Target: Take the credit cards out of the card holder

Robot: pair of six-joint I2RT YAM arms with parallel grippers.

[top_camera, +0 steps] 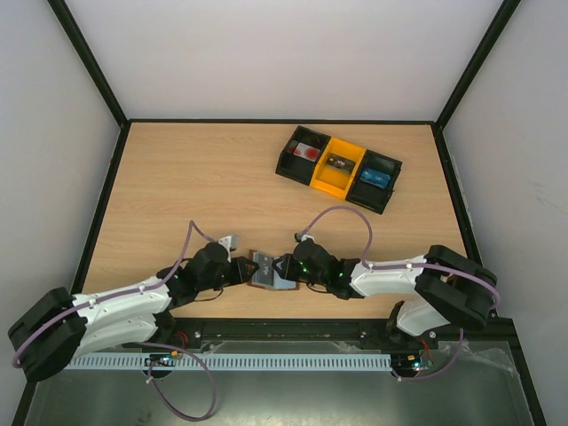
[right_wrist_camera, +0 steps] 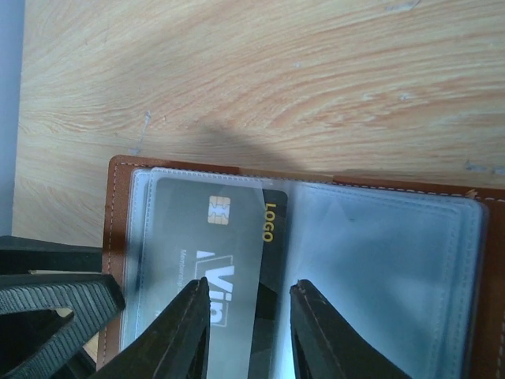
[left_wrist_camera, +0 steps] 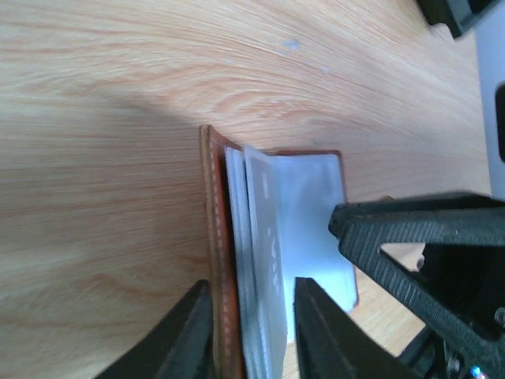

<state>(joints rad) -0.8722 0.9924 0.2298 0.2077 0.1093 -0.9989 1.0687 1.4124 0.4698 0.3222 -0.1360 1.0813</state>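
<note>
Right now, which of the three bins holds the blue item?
The right-end black bin holds the blue item. The middle bin is yellow with a small dark object, and the left-end black bin holds a red item.

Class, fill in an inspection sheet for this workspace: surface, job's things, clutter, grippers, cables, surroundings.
Surface: wooden table, light grain.
Job's things: card holder open near the front edge, one cover raised; a card with a chip sits in a clear sleeve.
Clutter: tray of bins at the far right, small items inside, too small to identify.
Grippers: left gripper straddles the raised cover and sleeves, grip unclear; right gripper over the card, jaws apart.
Cables: purple cables loop from both arms.
Surroundings: white walls on three sides.
</note>
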